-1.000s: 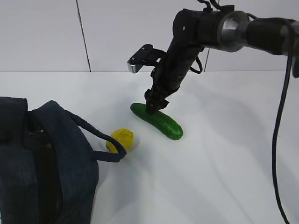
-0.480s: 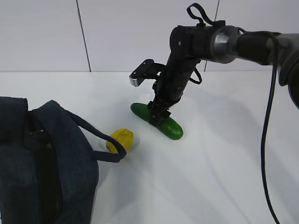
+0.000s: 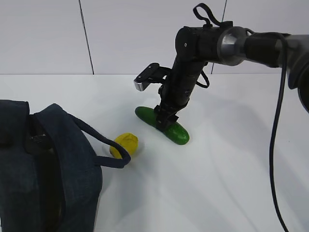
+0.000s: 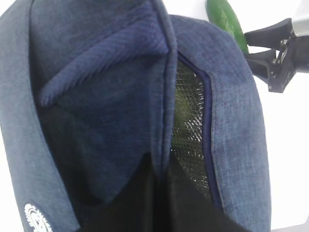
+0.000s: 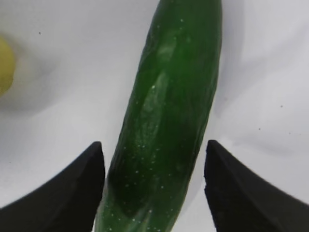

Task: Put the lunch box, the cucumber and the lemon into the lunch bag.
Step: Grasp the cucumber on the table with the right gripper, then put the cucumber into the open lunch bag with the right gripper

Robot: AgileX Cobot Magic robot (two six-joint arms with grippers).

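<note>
The dark green cucumber (image 3: 177,134) (image 5: 169,116) lies on the white table. My right gripper (image 3: 164,120) (image 5: 154,145) is lowered over its middle, open, one finger on each side. The left finger is almost against the skin and a gap shows at the right one. The yellow lemon (image 3: 125,143) (image 5: 4,63) rests beside the handle of the navy lunch bag (image 3: 53,179) (image 4: 96,96). My left gripper (image 4: 161,169) is shut on the bag's rim fabric, with silvery lining (image 4: 190,125) showing in the opening. The lunch box is out of view.
The bag's strap handle (image 3: 104,147) loops out toward the lemon. White table (image 3: 227,183) stretches to the right and front of the cucumber, with a white wall behind. The cucumber tip (image 4: 224,19) and the right gripper's fingers (image 4: 270,48) show past the bag.
My right gripper came down from above the cucumber until its fingers straddle it, and the jaws narrowed slightly. The bag, the lemon and my left gripper stayed put.
</note>
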